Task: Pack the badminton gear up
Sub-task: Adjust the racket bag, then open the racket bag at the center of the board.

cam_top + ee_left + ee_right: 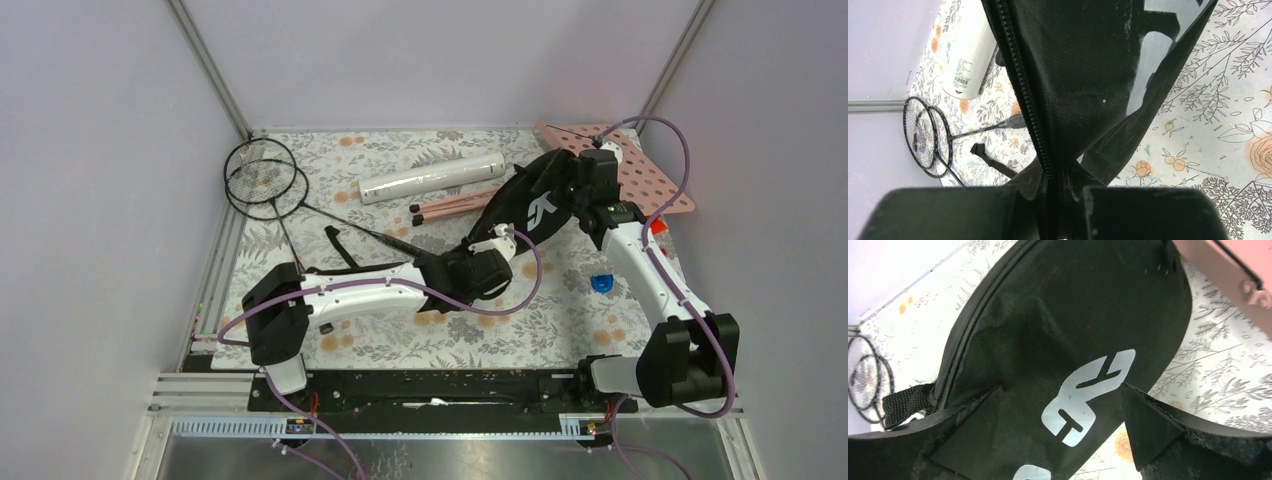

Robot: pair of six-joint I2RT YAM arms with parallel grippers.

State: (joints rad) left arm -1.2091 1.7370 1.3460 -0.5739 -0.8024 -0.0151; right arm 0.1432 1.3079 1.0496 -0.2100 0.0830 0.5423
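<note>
The black racket-shaped bag [530,205] lies in the middle right of the table, its strap [345,250] trailing left. My left gripper [488,270] is shut on the bag's zipper edge at its narrow end; the wrist view shows the zipper [1023,95] running into the closed gripper [1060,200]. My right gripper [588,188] is open over the bag's wide end, and the white lettering [1088,395] shows between its fingers [1153,425]. Two black rackets [262,175] lie at the back left. The white tube [432,177] lies behind the bag. No shuttlecocks show.
The pink perforated music stand [645,175] lies at the back right behind the right wrist, its legs [450,207] reaching under the bag. A blue block [601,283] and a red block [657,226] sit by the right arm. Walls close three sides.
</note>
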